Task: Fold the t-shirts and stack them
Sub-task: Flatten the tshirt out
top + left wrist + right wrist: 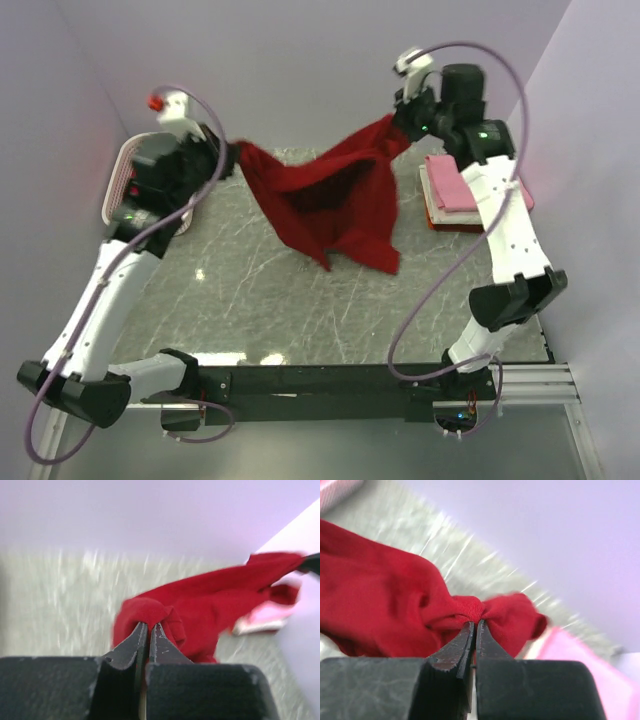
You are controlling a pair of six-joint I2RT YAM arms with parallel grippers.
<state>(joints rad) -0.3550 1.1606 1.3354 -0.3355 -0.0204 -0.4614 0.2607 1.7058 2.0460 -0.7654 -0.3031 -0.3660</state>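
Found dark red t-shirt (pixel 335 205) strung over table (pixel 250 300), unfolded, pinched at opposite ends by left gripper (pixel 230 158) and right gripper (pixel 402 125), both clamped tight on cloth. Noted folded pink shirt (pixel 450 185) stacked at right. Judged part-done: folding and stacking of this one outstanding.

Grey marbled table top (pixel 250 300) across the middle, veined in white. At far left, close against the wall: white lattice basket (pixel 118 190), only partly in view. Pale lilac walls (pixel 300 60) to left, far side and right. Along the near edge, silver metal rails (pixel 540 385).
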